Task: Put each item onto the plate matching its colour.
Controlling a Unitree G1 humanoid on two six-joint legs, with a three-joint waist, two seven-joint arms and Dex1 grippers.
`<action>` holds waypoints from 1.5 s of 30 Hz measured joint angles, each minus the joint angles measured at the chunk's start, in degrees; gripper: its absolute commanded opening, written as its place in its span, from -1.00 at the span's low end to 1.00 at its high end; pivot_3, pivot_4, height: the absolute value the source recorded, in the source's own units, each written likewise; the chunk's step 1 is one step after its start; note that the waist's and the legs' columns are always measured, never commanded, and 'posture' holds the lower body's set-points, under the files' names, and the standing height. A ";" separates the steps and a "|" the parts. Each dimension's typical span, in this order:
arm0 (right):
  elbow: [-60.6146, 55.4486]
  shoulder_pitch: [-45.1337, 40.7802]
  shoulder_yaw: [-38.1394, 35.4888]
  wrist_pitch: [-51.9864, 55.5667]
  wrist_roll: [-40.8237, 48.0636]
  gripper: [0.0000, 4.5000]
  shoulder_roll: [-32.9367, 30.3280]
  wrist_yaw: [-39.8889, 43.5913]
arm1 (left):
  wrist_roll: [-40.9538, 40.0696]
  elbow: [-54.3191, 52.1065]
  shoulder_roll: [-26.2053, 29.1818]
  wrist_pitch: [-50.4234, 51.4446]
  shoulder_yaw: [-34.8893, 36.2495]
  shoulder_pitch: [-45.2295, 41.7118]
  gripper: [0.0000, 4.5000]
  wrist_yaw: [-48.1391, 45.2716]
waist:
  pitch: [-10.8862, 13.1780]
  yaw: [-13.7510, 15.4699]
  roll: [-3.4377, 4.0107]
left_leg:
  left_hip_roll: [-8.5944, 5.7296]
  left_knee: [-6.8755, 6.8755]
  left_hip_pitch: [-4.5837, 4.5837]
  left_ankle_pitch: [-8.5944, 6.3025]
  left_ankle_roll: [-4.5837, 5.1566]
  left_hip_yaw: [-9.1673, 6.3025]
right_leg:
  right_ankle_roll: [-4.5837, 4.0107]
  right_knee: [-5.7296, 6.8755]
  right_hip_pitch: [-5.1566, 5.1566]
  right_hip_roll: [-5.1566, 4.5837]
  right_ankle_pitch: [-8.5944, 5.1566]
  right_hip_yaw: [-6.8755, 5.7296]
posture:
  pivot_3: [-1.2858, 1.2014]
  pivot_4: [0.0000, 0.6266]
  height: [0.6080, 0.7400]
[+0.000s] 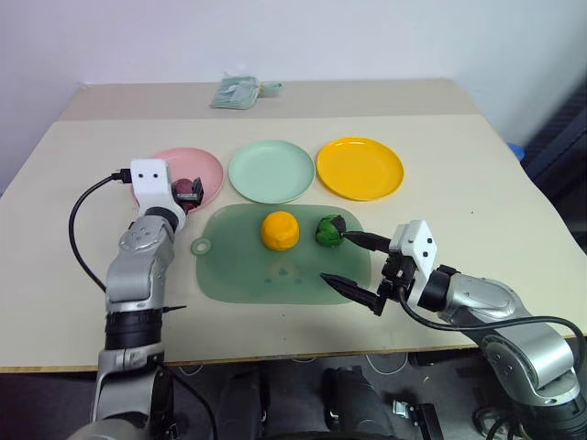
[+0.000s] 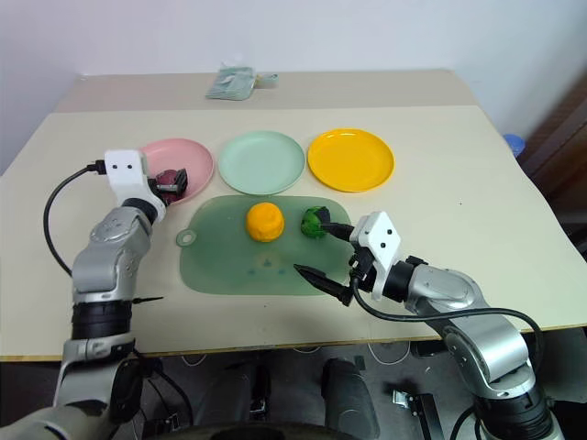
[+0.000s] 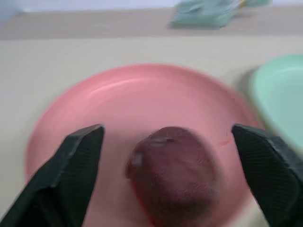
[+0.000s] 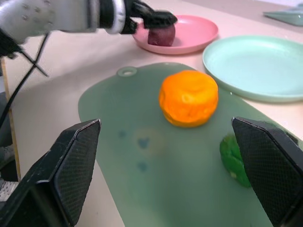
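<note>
Nearest to you, the right gripper hovers at the near right edge of the translucent green board, its two black fingers spread wide and holding nothing; the far finger's tip lies just beside the green ball, though contact cannot be confirmed. You will find the orange lump resting near the middle of that board, with the green ball, marked by a black patch, to its right at the board's far right corner. Beyond the board, note three round plates in a row across the table: the pink plate on the left, the mint green plate in the centre, the yellow-orange plate on the right. Your left gripper reaches over the near edge of the pink plate; in the left wrist view its fingers stand wide apart on either side of the dark purple-red lump, clear of it, and the lump sits on the pink plate. A folded greenish cloth lies at the table's far side.
</note>
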 measured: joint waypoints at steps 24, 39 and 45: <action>11.60 -18.69 12.04 0.48 -7.48 1.00 7.10 -0.65 | -11.28 -22.77 14.58 0.02 0.48 26.28 0.96 -25.13 | 0.01 -1.09 -0.01 | 0.11 -0.02 0.05 0.03 -0.06 -0.01 | -0.24 0.18 -0.08 -0.06 -0.13 0.01 | 0.03 -0.52 1.00; 24.53 -29.93 19.77 7.80 -18.77 1.00 18.42 -7.39 | -15.07 -26.34 20.61 -6.93 3.97 37.60 0.96 -39.17 | 0.02 -1.22 0.01 | 0.13 -0.06 -0.02 0.03 -0.08 0.05 | -0.30 0.31 -0.26 -0.16 -0.16 0.01 | 0.03 -0.52 1.00; 27.12 -30.03 20.30 10.05 -20.22 1.00 19.19 -7.48 | -15.36 -29.09 20.62 -7.75 4.09 39.75 0.96 -39.55 | 0.03 -1.55 0.03 | 0.14 -0.07 -0.03 0.02 -0.08 0.05 | -0.32 0.32 -0.31 -0.15 -0.17 0.01 | 0.03 -0.52 1.00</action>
